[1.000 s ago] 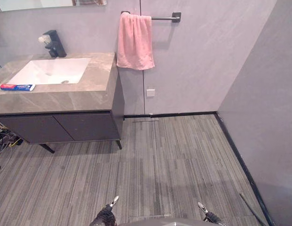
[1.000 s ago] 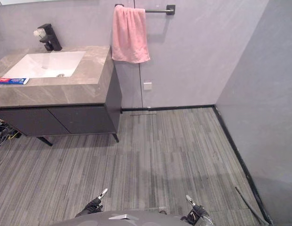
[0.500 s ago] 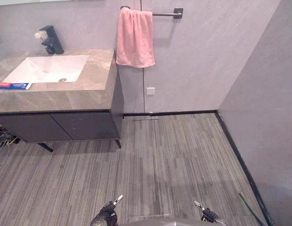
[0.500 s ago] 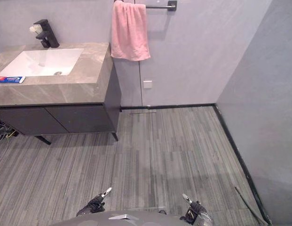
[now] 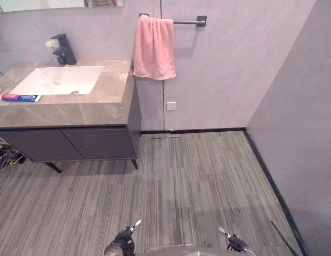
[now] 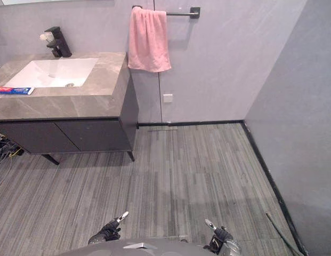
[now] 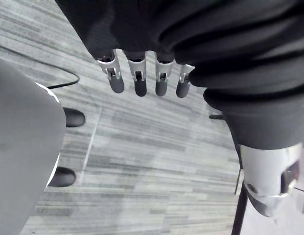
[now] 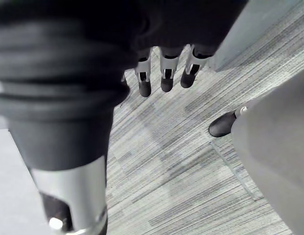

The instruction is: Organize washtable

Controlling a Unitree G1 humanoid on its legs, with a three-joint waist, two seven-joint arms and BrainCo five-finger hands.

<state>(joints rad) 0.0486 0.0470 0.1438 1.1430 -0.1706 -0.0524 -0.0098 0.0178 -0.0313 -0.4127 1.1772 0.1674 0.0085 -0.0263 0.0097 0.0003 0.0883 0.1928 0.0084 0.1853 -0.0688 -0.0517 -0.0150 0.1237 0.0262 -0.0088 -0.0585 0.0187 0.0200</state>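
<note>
- The toothpaste tube (image 5: 19,98) lies on the worktop (image 5: 74,109) at upper left, well apart from both hands.
- The left hand (image 5: 124,243) and right hand (image 5: 235,244), at the bottom edge, hang slack-fingered and empty.
- Step closer before reaching.

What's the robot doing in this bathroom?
Nothing is being handled right now. The robot stands on the grey floor, well back from the washtable, with its left hand and right hand low at its sides, fingers straight and holding nothing. A toothpaste tube lies on the washtable beside the white sink, and a pink towel hangs from the wall rail nearby. The tidying has not begun.
</note>
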